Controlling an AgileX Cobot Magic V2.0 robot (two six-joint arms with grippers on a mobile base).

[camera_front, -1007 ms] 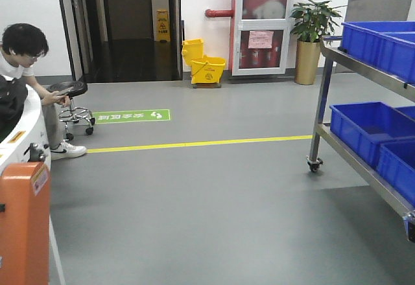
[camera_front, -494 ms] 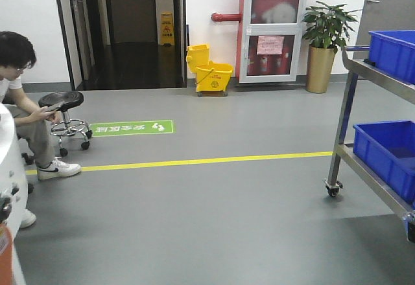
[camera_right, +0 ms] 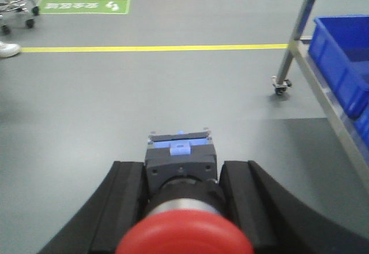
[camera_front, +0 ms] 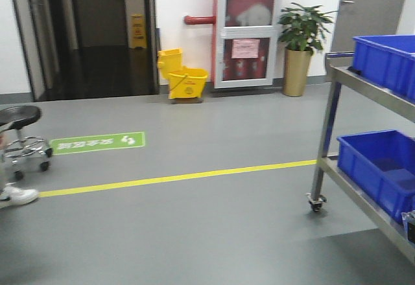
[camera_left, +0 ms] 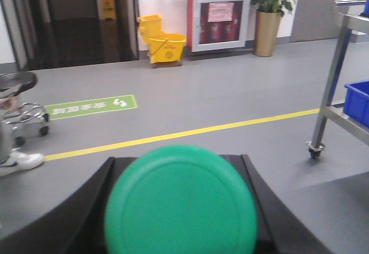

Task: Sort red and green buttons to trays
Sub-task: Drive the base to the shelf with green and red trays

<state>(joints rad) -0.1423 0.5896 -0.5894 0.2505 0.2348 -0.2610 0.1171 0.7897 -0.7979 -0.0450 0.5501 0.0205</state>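
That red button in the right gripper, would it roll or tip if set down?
The red button looks rigid. Its domed cap would likely rock or roll; the squared grey base should sit flat. The wide cap may make it top-heavy.

Ahead on grey floor, past a yellow line [camera_front: 175, 179] and green floor sign [camera_front: 97, 142]: yellow mop bucket [camera_front: 185, 81] against the wall, potted plant [camera_front: 301, 29], black stool [camera_front: 18, 114] at left, steel cart [camera_front: 326, 136] carrying blue crates [camera_front: 373, 168] at right.

- Your right gripper [camera_right: 181, 170] has its black fingers [camera_right: 125, 203] closed on the red button [camera_right: 184, 238], with the red cap nearest you.
- Beyond it, a yellow line [camera_right: 155, 48] crosses the grey floor [camera_right: 144, 92].
- To the right stands a metal cart [camera_right: 294, 37] carrying a blue crate [camera_right: 340, 52].
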